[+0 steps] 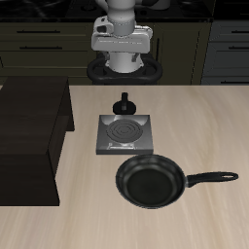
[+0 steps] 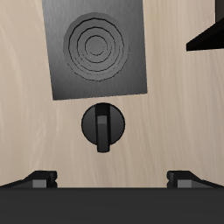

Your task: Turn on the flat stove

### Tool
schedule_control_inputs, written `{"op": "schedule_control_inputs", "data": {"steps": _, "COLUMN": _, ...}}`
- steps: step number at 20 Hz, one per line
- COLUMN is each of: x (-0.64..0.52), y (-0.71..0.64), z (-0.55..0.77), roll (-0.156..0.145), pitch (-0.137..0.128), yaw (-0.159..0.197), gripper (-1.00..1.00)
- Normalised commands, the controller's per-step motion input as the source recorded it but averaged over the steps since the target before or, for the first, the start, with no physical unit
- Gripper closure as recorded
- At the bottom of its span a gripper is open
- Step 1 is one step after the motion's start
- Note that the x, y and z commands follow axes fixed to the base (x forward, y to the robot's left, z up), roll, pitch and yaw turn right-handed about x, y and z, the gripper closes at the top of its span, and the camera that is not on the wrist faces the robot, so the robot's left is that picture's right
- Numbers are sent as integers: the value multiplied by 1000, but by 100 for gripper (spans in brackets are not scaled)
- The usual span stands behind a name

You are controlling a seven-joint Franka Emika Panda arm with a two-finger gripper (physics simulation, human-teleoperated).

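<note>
Taking the stove (image 1: 124, 134) as the landmark: nearest the table's front edge, just in front of the stove, lies a black frying pan (image 1: 150, 182), its bowl almost touching the stove's front edge and its long handle (image 1: 210, 179) running off sideways along the table (image 1: 195, 117).

The stove itself is a flat grey square plate near the middle of the table, with a dark spiral coil burner (image 1: 124, 127) at its centre. In the wrist view the same plate (image 2: 96, 48) shows its ringed burner (image 2: 95, 44) clearly.

Just behind the stove, toward the robot's base, sits the black round knob (image 1: 124, 105), close to the plate's back edge but apart from it. The wrist view shows the knob (image 2: 103, 125) with a raised bar across its face, standing on bare wood just beside the plate.

Beside the stove, level with it and stopping short of the table's front edge, is a large dark cabinet block (image 1: 29, 136).

Farthest back, the gripper (image 2: 111, 179) hangs above the table behind the knob, touching nothing. Its two fingertips (image 2: 41, 179) stand wide apart, with the knob lying between their lines and beyond them. The arm (image 1: 122, 44) rises at the table's back edge.
</note>
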Motion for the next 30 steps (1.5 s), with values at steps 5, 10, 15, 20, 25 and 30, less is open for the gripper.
{"op": "schedule_control_inputs", "data": {"steps": 5, "x": -180, "y": 4, "z": 72, "roll": -13, "pitch": -15, "yaw": 18, "gripper": -100}}
{"op": "schedule_control_inputs", "data": {"steps": 10, "x": -240, "y": 38, "z": 64, "roll": -25, "pitch": -33, "yaw": 15, "gripper": -100}}
{"op": "schedule_control_inputs", "data": {"steps": 15, "x": -15, "y": 78, "z": -135, "roll": 3, "pitch": -14, "yaw": 30, "gripper": -100}}
{"op": "schedule_control_inputs", "data": {"steps": 20, "x": 170, "y": 135, "z": -237, "roll": 20, "pitch": 17, "yaw": 38, "gripper": -100}}
{"op": "schedule_control_inputs", "data": {"steps": 25, "x": 188, "y": 74, "z": -147, "roll": 8, "pitch": 4, "yaw": 15, "gripper": -100}}
{"op": "schedule_control_inputs", "data": {"steps": 30, "x": 217, "y": -21, "z": -195, "roll": -19, "pitch": 44, "yaw": -37, "gripper": -100}}
